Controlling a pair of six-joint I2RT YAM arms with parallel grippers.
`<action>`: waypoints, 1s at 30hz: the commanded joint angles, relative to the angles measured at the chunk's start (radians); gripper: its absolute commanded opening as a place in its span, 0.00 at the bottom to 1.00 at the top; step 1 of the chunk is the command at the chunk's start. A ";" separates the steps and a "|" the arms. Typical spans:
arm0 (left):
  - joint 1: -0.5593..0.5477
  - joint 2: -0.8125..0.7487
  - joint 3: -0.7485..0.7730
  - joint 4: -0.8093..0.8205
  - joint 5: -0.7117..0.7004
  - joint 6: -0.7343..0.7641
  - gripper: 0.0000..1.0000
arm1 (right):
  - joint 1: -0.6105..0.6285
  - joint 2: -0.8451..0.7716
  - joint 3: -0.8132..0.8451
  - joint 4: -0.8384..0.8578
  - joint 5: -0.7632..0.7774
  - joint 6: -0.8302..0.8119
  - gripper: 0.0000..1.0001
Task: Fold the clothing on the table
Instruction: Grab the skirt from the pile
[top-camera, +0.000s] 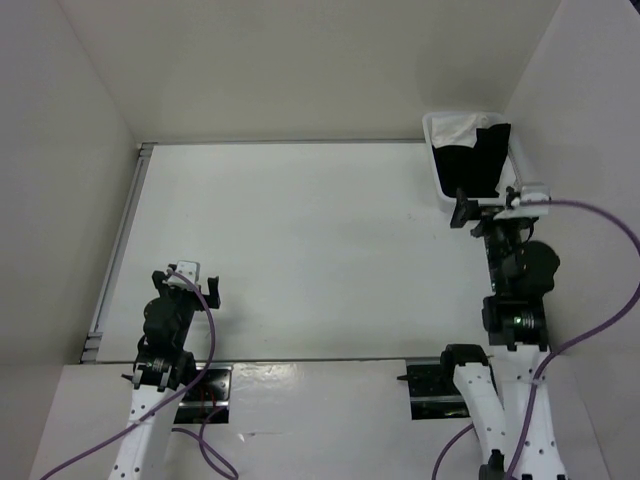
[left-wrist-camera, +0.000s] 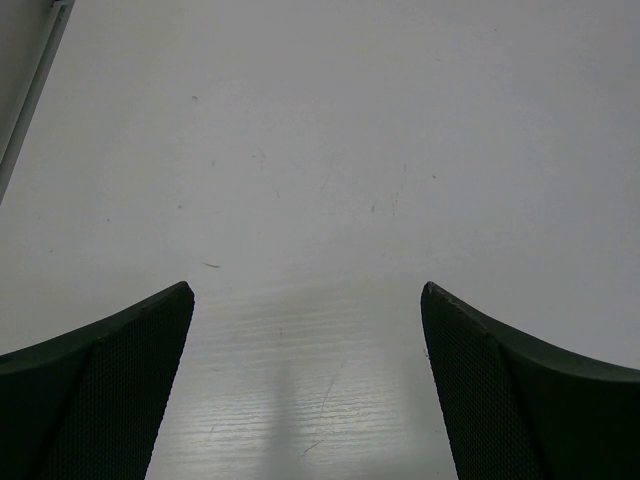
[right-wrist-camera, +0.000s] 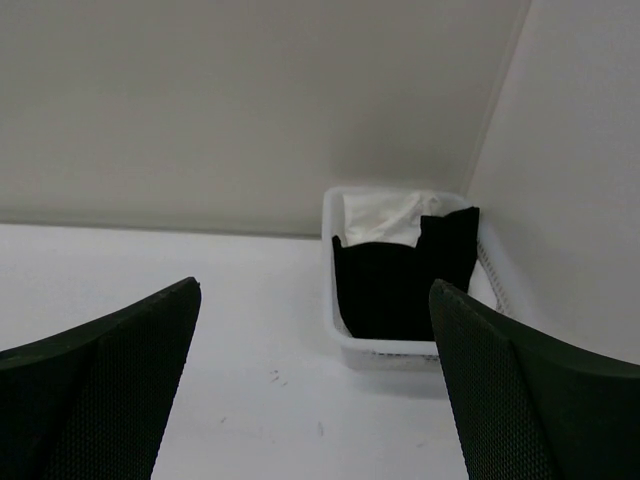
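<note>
Far-right table corner holds bin with clothing.

You will find the black clothing bunched, unfolded, inside the bin at the far right corner of the white table.

The bin partly hides the clothing.
</note>
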 joint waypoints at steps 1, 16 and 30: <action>-0.004 -0.140 -0.030 0.028 -0.010 -0.012 1.00 | -0.014 0.194 0.228 -0.204 0.092 -0.044 0.99; -0.004 -0.140 -0.030 0.028 -0.010 -0.012 1.00 | -0.150 0.791 0.635 -0.423 -0.031 -0.079 0.99; -0.004 -0.140 -0.030 0.028 -0.010 -0.012 1.00 | -0.202 1.331 0.931 -0.326 0.066 -0.069 0.95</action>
